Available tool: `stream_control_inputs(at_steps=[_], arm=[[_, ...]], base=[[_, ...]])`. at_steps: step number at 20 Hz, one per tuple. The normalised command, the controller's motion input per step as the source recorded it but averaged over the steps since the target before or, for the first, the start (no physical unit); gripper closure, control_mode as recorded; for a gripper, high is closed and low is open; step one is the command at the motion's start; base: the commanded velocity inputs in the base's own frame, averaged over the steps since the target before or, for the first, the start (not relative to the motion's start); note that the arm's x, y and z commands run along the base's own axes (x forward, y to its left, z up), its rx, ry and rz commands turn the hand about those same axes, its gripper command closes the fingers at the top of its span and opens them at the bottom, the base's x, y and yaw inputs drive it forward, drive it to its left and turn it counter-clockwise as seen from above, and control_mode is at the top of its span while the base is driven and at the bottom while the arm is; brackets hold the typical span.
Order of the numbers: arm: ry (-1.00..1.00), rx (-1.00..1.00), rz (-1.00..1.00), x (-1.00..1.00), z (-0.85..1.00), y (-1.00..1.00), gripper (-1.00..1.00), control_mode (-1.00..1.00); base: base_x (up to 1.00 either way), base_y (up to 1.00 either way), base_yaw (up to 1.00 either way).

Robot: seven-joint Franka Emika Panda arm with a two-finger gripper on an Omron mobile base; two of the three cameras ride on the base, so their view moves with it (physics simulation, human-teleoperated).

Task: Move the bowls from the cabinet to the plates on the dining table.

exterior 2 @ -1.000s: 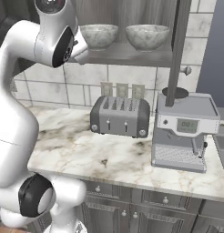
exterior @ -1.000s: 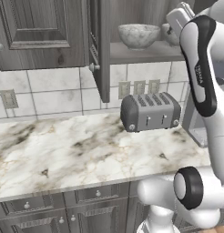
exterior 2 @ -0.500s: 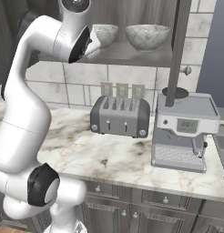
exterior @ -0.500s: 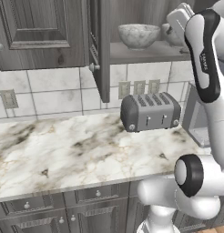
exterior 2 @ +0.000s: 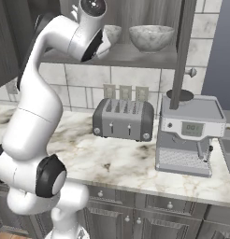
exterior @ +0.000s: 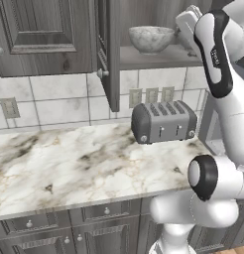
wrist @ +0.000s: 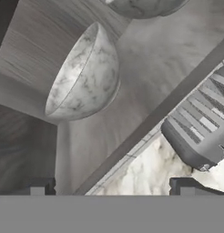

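bowls [exterior 2: 151, 36] side by side on the cabinet [exterior: 49, 34] shelf, above the toaster [exterior 2: 123, 119] on the worktop [exterior: 69, 163]; hand [wrist: 111, 186] released, raised beside the near bowl.

White tiled wall [exterior: 54, 101] (outlets, perhaps), marble counter [exterior: 84, 168], grey drawers [exterior: 69, 221] below
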Motion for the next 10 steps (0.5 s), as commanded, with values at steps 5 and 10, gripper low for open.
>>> stream_control_inputs(at_steps=[5,10], arm=[[0.0,0.01,0.0,0.53,0.0,0.0,-1.0,-1.0],[0.0,0.0,0.0,0.41,0.02,0.0,-1.0,-1.0]], base=[[0.0,0.0,0.0],[0.0,0.0,0.0]])
